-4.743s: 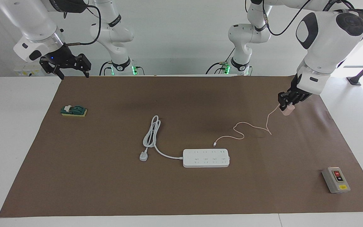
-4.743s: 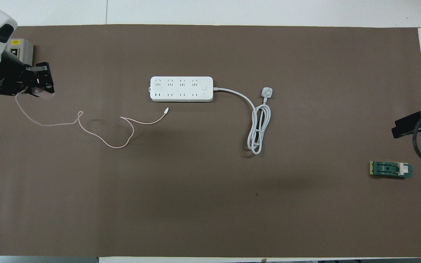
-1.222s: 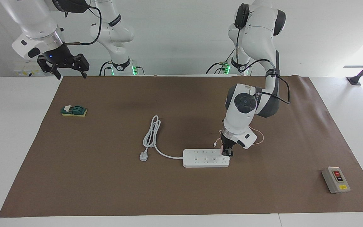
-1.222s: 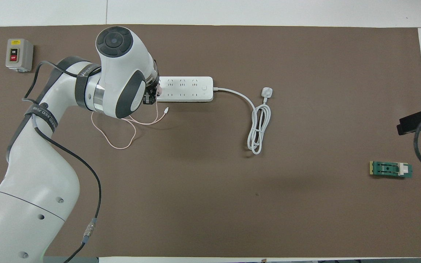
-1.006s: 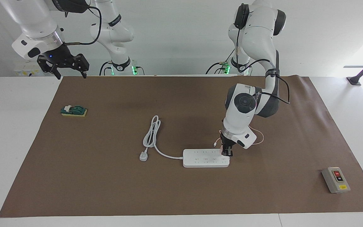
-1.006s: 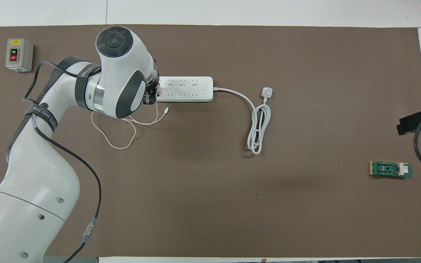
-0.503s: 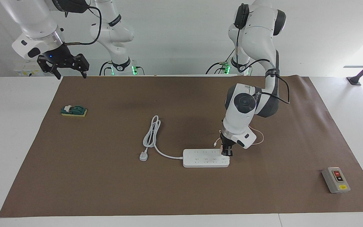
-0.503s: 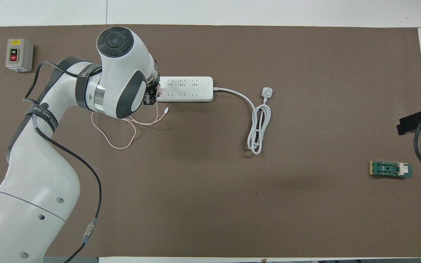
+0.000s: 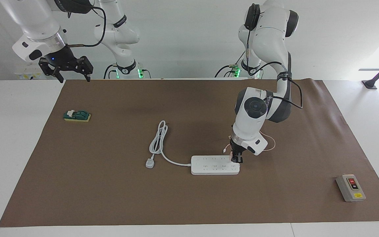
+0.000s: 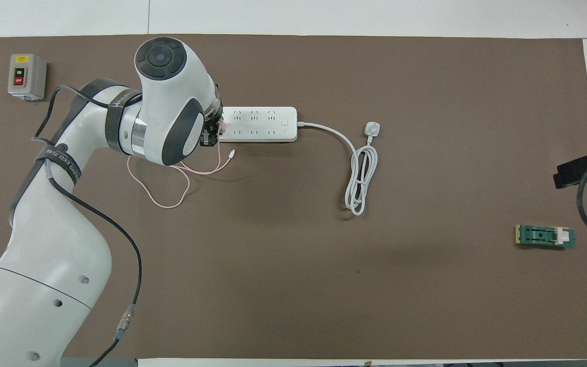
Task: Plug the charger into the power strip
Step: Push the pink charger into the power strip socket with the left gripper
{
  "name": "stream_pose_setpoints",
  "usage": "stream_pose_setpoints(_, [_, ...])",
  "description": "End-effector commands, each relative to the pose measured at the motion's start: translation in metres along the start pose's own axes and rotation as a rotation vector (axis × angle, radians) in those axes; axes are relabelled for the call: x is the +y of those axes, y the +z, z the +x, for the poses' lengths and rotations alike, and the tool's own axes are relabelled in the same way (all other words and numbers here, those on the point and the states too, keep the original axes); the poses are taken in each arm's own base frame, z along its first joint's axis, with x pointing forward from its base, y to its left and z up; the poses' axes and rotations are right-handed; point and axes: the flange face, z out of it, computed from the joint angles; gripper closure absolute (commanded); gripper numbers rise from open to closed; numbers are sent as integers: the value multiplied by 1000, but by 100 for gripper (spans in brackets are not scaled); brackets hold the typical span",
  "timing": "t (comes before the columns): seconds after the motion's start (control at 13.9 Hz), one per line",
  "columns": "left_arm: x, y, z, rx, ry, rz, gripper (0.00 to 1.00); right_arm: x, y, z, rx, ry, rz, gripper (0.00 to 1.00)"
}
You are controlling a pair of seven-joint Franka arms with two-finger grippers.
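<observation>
The left gripper (image 9: 237, 158) is straight down on the end of the power strip (image 9: 215, 165) toward the left arm's end of the surface, closed on the charger (image 9: 232, 156), which sits right at an end socket; whether its prongs are fully in is hidden. The strip's long axis runs across the brown mat (image 9: 117, 184), so I judge what remains is a straight downward press. The right gripper (image 9: 65, 67) waits spread wide over the mat's edge, well apart.
</observation>
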Motion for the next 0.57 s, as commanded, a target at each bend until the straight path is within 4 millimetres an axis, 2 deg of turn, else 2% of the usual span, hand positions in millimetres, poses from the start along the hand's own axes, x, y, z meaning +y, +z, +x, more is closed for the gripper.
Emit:
stream_pose_setpoints(0.0, [-6,21,-1,32,6,41,100,-3,-2,-6,2,5,15,0])
stream_pose_setpoints(0.5, [-9,26,0,37,8,58,100,-2,-2,-6,2,7,16,0])
